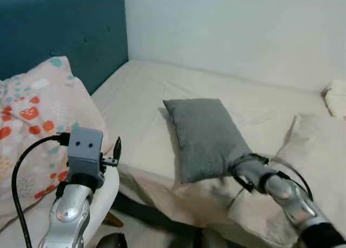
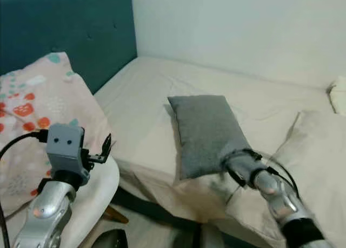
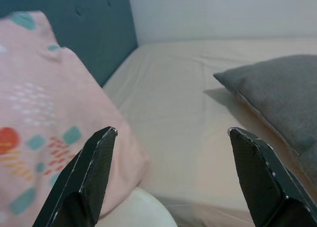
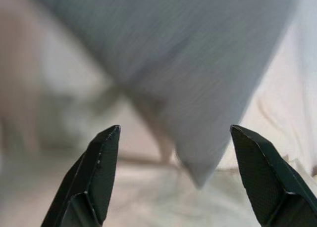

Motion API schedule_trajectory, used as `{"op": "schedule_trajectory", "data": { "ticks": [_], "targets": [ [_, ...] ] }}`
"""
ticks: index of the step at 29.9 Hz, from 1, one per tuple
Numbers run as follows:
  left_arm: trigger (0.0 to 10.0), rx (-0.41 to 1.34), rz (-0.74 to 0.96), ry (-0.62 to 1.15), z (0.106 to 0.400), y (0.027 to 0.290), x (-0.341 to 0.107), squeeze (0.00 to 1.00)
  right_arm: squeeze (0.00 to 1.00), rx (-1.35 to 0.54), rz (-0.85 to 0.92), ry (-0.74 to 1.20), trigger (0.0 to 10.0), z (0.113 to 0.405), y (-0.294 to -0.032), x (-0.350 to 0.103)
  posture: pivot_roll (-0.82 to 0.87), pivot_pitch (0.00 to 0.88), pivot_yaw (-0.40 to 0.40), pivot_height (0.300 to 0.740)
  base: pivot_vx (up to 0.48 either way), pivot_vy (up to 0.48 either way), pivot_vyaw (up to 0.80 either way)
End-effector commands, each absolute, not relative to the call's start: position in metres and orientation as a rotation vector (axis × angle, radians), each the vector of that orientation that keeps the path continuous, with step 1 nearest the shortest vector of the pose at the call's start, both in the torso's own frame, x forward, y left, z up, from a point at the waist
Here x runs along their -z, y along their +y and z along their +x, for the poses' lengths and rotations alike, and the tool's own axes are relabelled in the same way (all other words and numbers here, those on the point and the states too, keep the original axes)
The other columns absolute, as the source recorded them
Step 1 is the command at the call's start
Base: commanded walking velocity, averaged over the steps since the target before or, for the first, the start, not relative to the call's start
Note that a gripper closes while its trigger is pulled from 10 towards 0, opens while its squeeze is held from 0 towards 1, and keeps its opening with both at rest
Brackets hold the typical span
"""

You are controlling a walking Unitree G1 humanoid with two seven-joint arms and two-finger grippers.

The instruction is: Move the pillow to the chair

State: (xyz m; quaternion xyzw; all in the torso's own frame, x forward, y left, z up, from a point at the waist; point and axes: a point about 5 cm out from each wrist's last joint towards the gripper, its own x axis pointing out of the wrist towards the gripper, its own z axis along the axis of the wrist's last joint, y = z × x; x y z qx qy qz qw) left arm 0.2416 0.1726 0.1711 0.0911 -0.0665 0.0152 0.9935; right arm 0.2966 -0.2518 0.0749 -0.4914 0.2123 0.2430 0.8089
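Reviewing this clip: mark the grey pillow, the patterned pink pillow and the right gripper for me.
grey pillow (image 1: 205,135): left eye view, middle of its top face.
patterned pink pillow (image 1: 38,115): left eye view, its printed front.
right gripper (image 4: 173,138): right wrist view, midway between its open fingertips.

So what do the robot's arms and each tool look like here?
Both arms are silver metal with black cables looping alongside. The left arm carries a grey box-shaped wrist housing with two small dark dots. Each tool, left tool and right tool, has two long black tapered fingers.
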Motion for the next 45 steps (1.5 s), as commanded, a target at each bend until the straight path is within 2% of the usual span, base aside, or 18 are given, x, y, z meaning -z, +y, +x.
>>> {"op": "schedule_trajectory", "data": {
  "ticks": [1, 8, 10, 19, 24, 31, 37, 38, 39, 45],
  "targets": [
    [10.0, -0.012, 0.185, -0.124, 0.242, 0.171, -0.17, 0.0, 0.0, -0.586, -1.103, 0.46, 10.0, 0.295, -0.251, -0.073, -0.02, 0.0, -0.111, 0.54, 0.0, 0.0, 0.0],
    [10.0, -0.009, 0.189, -0.132, 0.242, 0.173, -0.174, 0.0, 0.0, -0.675, -1.215, 0.425, 10.0, 0.302, -0.242, -0.072, -0.01, 0.0, -0.112, 0.51, 0.0, 0.0, 0.0],
    [10.0, -0.03, 0.198, -0.139, 0.24, 0.178, -0.177, 0.0, 0.0, -0.667, -1.299, 0.331, 10.0, 0.314, -0.225, -0.071, 0.01, 0.0, -0.12, 0.495, 0.0, 0.0, 0.0],
    [10.0, -0.056, 0.208, -0.145, 0.234, 0.183, -0.181, 0.0, 0.0, -0.701, -1.4, 0.108, 10.0, 0.326, -0.192, -0.077, 0.02, 0.0, -0.12, 0.465, 0.0, 0.0, 0.0],
    [10.0, -0.058, 0.214, -0.136, 0.231, 0.185, -0.183, 0.0, 0.0, -0.769, -1.492, 0.131, 10.0, 0.324, -0.188, -0.065, 0.03, 0.0, -0.124, 0.45, 0.0, 0.0, 0.0],
    [10.0, -0.064, 0.218, -0.125, 0.228, 0.187, -0.184, 0.0, 0.0, -0.802, -1.651, 0.278, 10.0, 0.317, -0.203, -0.039, 0.04, 0.018, -0.134, 0.445, 0.0, 0.0, 0.0],
    [10.0, -0.08, 0.223, -0.123, 0.226, 0.19, -0.185, 0.0, 0.0, -0.633, -1.733, 0.209, 10.0, 0.33, -0.207, -0.05, 0.04, 0.029, -0.139, 0.445, 0.0, 0.0, 0.0],
    [10.0, -0.09, 0.225, -0.133, 0.226, 0.191, -0.187, 0.0, 0.0, -0.507, -1.719, 0.149, 10.0, 0.338, -0.206, -0.059, 0.04, 0.028, -0.141, 0.445, 0.0, 0.0, 0.0],
    [10.0, -0.092, 0.225, -0.137, 0.226, 0.191, -0.188, 0.0, 0.0, -0.475, -1.707, 0.134, 10.0, 0.339, -0.206, -0.061, 0.04, 0.028, -0.141, 0.445, 0.0, 0.0, 0.0],
    [10.0, -0.083, 0.227, -0.14, 0.229, 0.189, -0.189, 0.0, 0.0, -0.418, -1.7, 0.141, 10.0, 0.34, -0.209, -0.06, 0.05, 0.024, -0.137, 0.445, 0.0, 0.0, 0.0]
  ]
}}
